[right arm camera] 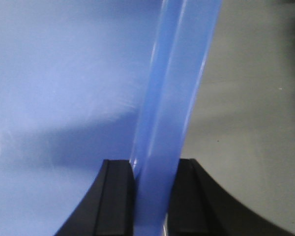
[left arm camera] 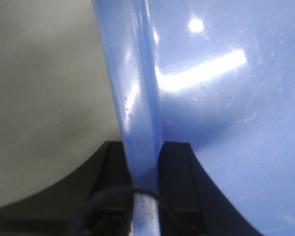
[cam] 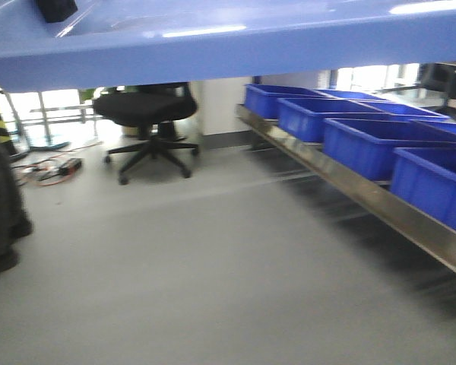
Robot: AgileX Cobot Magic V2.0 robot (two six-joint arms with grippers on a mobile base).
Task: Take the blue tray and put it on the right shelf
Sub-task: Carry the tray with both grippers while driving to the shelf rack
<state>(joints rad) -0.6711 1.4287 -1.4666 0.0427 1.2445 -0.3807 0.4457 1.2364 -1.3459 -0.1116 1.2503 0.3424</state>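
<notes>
The blue tray (cam: 228, 42), light periwinkle and glossy, fills the top of the front view and hangs in the air above the grey floor. My left gripper (left arm camera: 143, 162) is shut on the tray's left rim (left arm camera: 137, 98), one black finger on each side. My right gripper (right arm camera: 155, 182) is shut on the tray's right rim (right arm camera: 172, 98) in the same way. The right shelf (cam: 365, 190) shows its shiny steel front rail at the right of the front view, running away from me, below the tray's level.
Several deep dark blue bins (cam: 372, 141) stand in a row on the shelf. A black office chair (cam: 148, 114) stands ahead at the left on the grey floor (cam: 213, 274). Cables (cam: 49, 169) lie on the floor at the left. A dark object (cam: 0, 205) stands at the left edge.
</notes>
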